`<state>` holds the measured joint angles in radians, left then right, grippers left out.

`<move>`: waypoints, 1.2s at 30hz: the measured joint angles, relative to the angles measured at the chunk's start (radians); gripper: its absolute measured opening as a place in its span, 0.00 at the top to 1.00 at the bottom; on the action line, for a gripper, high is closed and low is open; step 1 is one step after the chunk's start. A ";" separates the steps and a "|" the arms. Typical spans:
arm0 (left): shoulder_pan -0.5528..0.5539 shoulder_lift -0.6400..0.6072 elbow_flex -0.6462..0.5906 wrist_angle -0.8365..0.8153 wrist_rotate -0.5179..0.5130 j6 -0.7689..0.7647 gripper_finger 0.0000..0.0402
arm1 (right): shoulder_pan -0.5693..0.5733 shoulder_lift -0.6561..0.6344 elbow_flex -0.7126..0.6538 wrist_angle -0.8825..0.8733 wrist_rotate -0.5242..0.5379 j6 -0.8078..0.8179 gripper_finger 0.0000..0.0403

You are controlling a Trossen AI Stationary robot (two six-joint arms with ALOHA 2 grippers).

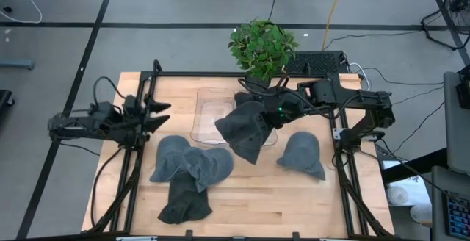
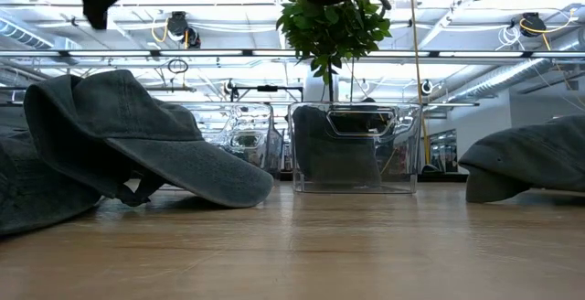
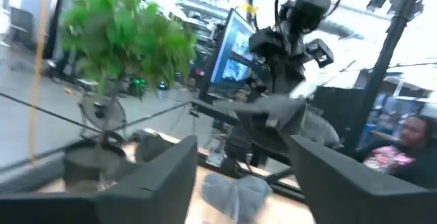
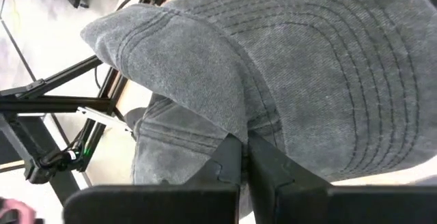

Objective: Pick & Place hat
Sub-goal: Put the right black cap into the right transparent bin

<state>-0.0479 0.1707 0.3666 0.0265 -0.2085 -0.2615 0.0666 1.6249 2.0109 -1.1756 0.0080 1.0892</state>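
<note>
The right gripper [image 1: 273, 116] hangs above the middle of the worktop [image 1: 294, 197], its jaws pinched tight on the fabric of a grey hat [image 1: 246, 131], which droops from it in the air, over the right near corner of the clear bin [image 1: 205, 112]. In the right wrist view the two dark fingers [image 4: 235, 159] meet on a fold at the hat's brim [image 4: 171, 53].

The left gripper [image 1: 156, 114] sits at the left edge of the worktop, raised off the wood, jaws spread apart and holding nothing. It points right, toward the bin, and stands well apart from it.

The bin sits at the far middle of the worktop; the low view shows a dark plant pot behind it. A potted plant [image 1: 262, 48] stands just behind the bin at the far edge.

Loose hats take up much of the near half. A pile of three hats [image 1: 189, 169] lies left of centre, overlapping one another, the nearest reaching close to the near edge. One single hat [image 1: 301, 154] lies to the right, near the right arm's base. Bare wood lies between the pile and the single hat, and along the near right corner. A black frame rail [image 1: 220, 75] borders the far edge.

In the left wrist view a person [image 3: 403, 145] sits in the room beyond the worktop.
</note>
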 joint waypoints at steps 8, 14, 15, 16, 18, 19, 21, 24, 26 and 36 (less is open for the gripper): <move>0.000 0.334 0.388 -0.181 -0.003 -0.032 0.25 | 0.000 0.000 -0.001 0.144 0.144 -0.071 1.00; 0.000 0.503 0.623 -0.204 -0.003 -0.048 0.32 | 0.009 0.000 -0.001 0.248 0.205 -0.131 1.00; 0.000 0.526 0.653 -0.225 -0.003 -0.037 0.34 | 0.014 -0.001 -0.001 0.272 0.219 -0.144 1.00; 0.000 0.547 0.681 -0.240 -0.003 -0.031 0.35 | 0.020 -0.007 -0.001 0.290 0.233 -0.159 1.00; 0.000 0.584 0.731 -0.274 -0.001 -0.033 0.38 | 0.035 -0.015 -0.001 0.327 0.267 -0.186 1.00; 0.000 0.601 0.753 -0.293 0.003 -0.034 0.39 | 0.042 -0.021 -0.001 0.355 0.285 -0.201 1.00; 0.000 0.635 0.794 -0.334 0.006 -0.037 0.40 | 0.068 -0.045 -0.002 0.377 0.335 -0.243 1.00; 0.000 0.669 0.835 -0.379 0.007 -0.075 0.40 | 0.102 -0.075 -0.001 0.455 0.433 -0.311 1.00; 0.000 0.687 0.849 -0.372 0.020 -0.100 0.39 | 0.128 -0.095 -0.001 0.475 0.485 -0.358 1.00; -0.019 0.801 0.856 -0.248 0.167 -0.139 0.35 | 0.185 -0.122 0.000 0.623 0.649 -0.536 1.00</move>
<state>-0.0667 0.9714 1.2230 -0.2218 -0.0420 -0.4005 0.2512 1.5024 2.0109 -0.5524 0.6574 0.5536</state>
